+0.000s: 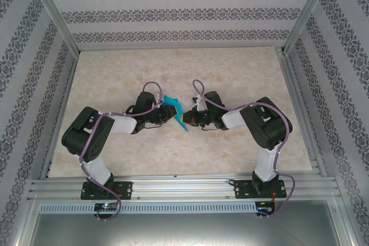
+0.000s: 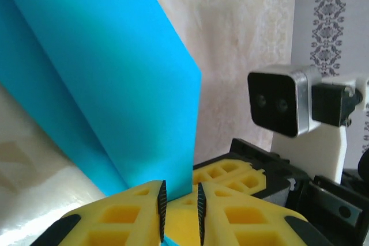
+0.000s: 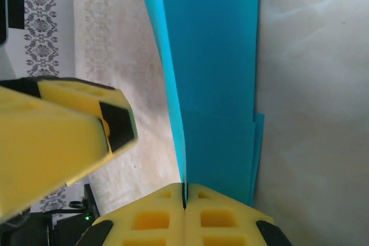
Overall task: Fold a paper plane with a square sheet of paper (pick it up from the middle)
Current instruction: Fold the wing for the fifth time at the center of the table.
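Top view: pinches folded teal paper (image 1: 174,109) over the table (image 1: 115,73) with right claw, left claw (image 1: 169,111) part open beside it. Left wrist: the paper's (image 2: 115,84) lower edge lies beyond narrowly parted pads (image 2: 162,211). Right wrist: clamps fully closed on the paper's (image 3: 213,73) edge.

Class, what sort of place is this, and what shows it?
Probably a robot test cell: aluminium frame around a marble-look table, patterned wall panels, left arm and right arm bolted at the near edge.
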Tool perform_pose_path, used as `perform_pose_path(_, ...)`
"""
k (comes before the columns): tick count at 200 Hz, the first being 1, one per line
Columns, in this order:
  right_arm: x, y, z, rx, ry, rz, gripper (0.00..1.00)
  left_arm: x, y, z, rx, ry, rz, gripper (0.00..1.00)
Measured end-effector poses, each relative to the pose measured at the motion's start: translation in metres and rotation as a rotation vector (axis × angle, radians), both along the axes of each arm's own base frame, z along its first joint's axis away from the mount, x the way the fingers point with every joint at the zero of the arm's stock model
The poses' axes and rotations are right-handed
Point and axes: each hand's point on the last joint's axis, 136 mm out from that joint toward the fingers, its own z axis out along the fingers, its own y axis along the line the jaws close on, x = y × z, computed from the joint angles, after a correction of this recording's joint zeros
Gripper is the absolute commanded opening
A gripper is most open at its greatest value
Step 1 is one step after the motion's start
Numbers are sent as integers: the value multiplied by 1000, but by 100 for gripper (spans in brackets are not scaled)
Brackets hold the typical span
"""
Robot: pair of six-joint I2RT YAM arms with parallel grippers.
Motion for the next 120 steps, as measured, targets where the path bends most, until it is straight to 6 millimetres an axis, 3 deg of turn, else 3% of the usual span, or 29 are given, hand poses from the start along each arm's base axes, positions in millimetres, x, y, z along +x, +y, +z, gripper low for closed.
perform_pose_path(120,-9,-4,-17,-32,93,7,0,-5,-6,-29,21,49,-23,24)
